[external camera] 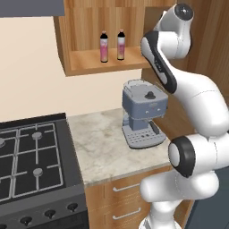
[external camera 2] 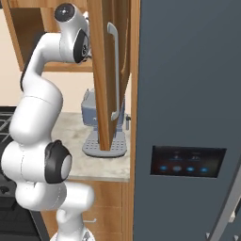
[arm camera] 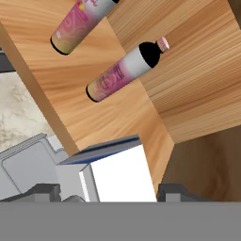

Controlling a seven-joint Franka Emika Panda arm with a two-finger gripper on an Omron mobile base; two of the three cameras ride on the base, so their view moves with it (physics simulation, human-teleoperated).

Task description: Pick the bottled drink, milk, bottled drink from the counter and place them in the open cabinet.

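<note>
Two bottled drinks stand upright side by side on the shelf of the open cabinet [external camera: 89, 62]: the pink-labelled bottle [external camera: 103, 47] on the left and the other bottle [external camera: 120, 44] just to its right. The hand view, rolled, also has both bottles [arm camera: 120, 70] [arm camera: 77, 23] on the wooden shelf board [arm camera: 94, 117]. My gripper [arm camera: 110, 192] is shut on the milk [arm camera: 120, 176], a white carton with blue panels, one dark fingertip [arm camera: 44, 190] on each side. The carton sits near the shelf's front edge, short of the bottles. The counter [external camera: 103, 147] lies below.
A grey coffee machine [external camera: 143, 114] stands on the counter right under the cabinet. A black gas stove [external camera: 31, 156] borders the counter on the left. The cabinet's open door [external camera 2: 106, 70] hangs beside my arm, and a tall dark fridge [external camera 2: 188, 117] lies to the right.
</note>
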